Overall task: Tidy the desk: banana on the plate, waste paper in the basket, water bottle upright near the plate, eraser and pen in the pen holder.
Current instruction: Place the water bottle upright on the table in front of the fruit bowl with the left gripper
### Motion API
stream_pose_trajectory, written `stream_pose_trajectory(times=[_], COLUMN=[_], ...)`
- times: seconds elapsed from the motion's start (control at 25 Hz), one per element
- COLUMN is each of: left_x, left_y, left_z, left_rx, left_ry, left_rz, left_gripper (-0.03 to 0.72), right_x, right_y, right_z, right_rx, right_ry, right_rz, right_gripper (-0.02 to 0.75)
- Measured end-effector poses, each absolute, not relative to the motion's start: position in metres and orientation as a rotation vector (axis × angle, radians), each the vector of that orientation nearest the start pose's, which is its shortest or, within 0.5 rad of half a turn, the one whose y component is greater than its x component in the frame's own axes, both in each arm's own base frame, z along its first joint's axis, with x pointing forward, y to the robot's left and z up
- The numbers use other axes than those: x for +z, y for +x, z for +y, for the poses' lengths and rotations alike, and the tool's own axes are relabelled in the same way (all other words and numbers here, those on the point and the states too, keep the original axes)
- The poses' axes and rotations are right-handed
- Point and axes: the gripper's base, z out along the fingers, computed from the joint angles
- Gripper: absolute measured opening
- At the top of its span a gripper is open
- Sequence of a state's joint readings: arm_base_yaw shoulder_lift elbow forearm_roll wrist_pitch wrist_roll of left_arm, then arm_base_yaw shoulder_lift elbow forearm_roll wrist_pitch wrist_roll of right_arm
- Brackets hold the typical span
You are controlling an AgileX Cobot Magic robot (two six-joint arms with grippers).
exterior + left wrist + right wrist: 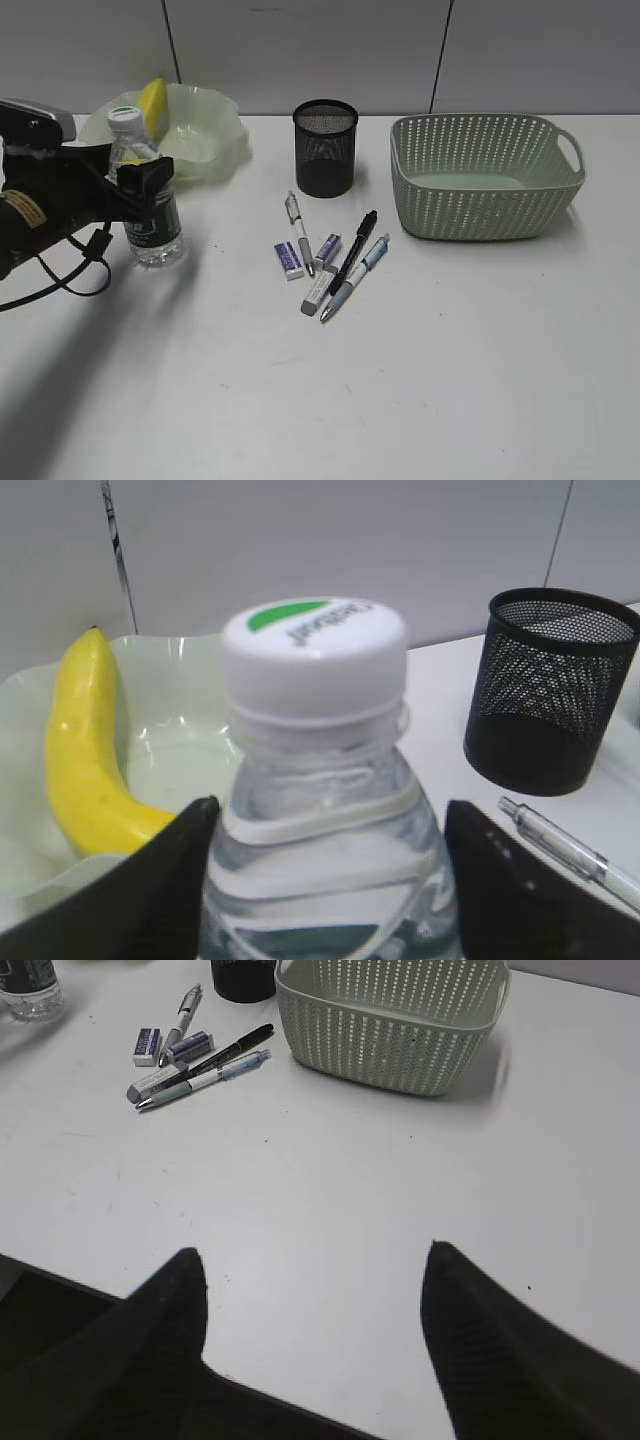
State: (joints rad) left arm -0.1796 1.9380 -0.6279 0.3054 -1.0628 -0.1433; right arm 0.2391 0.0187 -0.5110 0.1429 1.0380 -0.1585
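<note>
Water bottle [148, 205]: stood upright on the worktop [420, 380], just beside the plate [205, 125]; flanked at the shoulder by the left fingers [150, 890], contact not discernible. Banana [85, 750]: laid in the plate. Right fingers [480, 1340]: spread apart over bare worktop, nothing held. Pens and erasers [288, 259]: scattered before the pen holder [325, 147]. Basket [485, 175]: at right.
</note>
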Motion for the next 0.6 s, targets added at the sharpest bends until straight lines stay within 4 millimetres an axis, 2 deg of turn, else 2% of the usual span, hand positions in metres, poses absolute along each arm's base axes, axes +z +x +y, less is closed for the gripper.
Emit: stream_pose_trajectory(times=[0.16, 0.44, 0.6], left_x=[0.140, 0.171, 0.208], left_y=[0.318, 0.314, 0.307], left_z=[-0.087, -0.087, -0.084], left_rx=[-0.383, -0.370, -0.337], left_ry=[0.419, 0.437, 0.424], left_rz=[1.664, 1.580, 1.501], left_gripper=[0.554, 0.560, 0.561], right_x=[0.283, 0.283, 0.283], right_y=[-0.005, -0.005, -0.005], right_z=[0.010, 0.010, 0.010], right_rx=[0.222, 0.222, 0.222], right_ry=[-0.404, -0.404, -0.404], right_rz=[1.988, 1.988, 1.988], right_gripper=[0.529, 0.529, 0.529])
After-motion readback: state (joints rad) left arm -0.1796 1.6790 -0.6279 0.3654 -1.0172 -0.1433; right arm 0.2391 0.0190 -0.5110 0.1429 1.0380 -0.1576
